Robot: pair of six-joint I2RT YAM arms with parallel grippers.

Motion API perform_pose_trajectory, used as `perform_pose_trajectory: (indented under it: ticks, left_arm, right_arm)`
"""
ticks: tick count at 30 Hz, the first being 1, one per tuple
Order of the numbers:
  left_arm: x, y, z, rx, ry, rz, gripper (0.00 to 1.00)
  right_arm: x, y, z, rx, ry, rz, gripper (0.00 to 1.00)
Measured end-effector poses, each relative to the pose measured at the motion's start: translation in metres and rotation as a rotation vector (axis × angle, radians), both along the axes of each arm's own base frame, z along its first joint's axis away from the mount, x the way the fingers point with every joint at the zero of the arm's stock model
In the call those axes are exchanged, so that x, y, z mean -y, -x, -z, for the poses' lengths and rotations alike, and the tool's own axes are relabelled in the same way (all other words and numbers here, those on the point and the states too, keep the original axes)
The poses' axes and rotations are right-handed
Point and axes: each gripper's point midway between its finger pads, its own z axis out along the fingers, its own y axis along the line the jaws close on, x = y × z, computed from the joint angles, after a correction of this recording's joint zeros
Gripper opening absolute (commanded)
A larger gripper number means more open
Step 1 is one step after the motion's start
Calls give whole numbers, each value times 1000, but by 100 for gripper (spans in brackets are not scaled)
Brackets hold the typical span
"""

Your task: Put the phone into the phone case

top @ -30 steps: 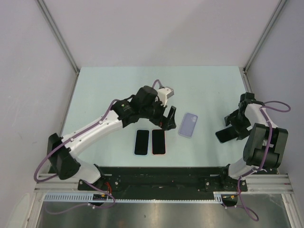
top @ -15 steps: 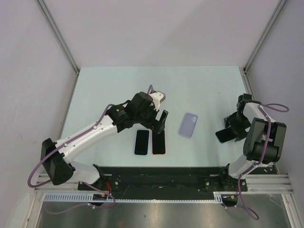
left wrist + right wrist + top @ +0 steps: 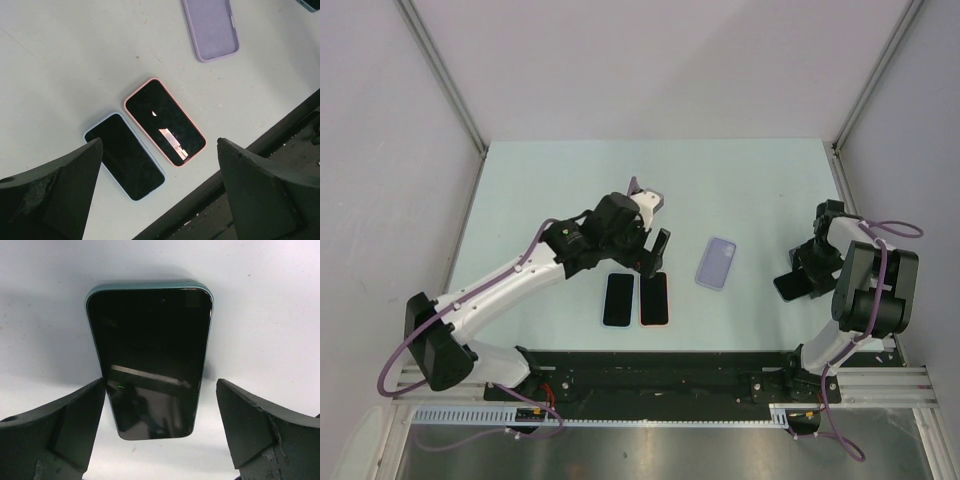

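1. While my left gripper hangs over the two phones near the front of the table, its fingers stand wide apart and hold nothing. The blue-rimmed phone lies face up at the left.
2. Just beside it lies the pink-rimmed phone, under the gap between my left fingers. If I take this one, I should come down square to its long sides. The slit between the two phones is thin, so a finger could land on the neighbour.
3. Further right, well apart from both, the lilac phone case lies flat. I cannot tell which face is up. Any phone I bring should arrive lined up with its slightly tilted long axis.
4. At the far right, my right gripper hovers empty, fingers spread wide on either side of the teal-rimmed phone, which lies face up. I should close centred on its long edges and keep it level.
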Motion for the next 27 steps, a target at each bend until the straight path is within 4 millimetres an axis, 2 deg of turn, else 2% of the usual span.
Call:
perform_pose_trajectory:
  ticks: [5, 8, 10, 14, 22, 27]
  left_arm:
    - [-9, -8, -6, 11, 13, -34, 100]
    - [-11, -9, -7, 14, 17, -40, 100]
    - [-11, -9, -7, 13, 17, -39, 99]
    - [-11, -8, -5, 7, 17, -36, 96]
    - [-7, -7, 3, -27, 14, -32, 95]
    - [-8, -9, 5, -30, 11, -36, 95]
  right_arm:
    - [-1, 1, 1, 2, -4, 37, 99]
    - [-1, 1, 1, 2, -4, 46, 94]
    - [-1, 0, 1, 4, -4, 49, 85]
    - [-1, -3, 2, 16, -5, 37, 82]
    - [-5, -14, 3, 46, -11, -155, 74]
    - [-19, -20, 2, 66, -33, -333, 70]
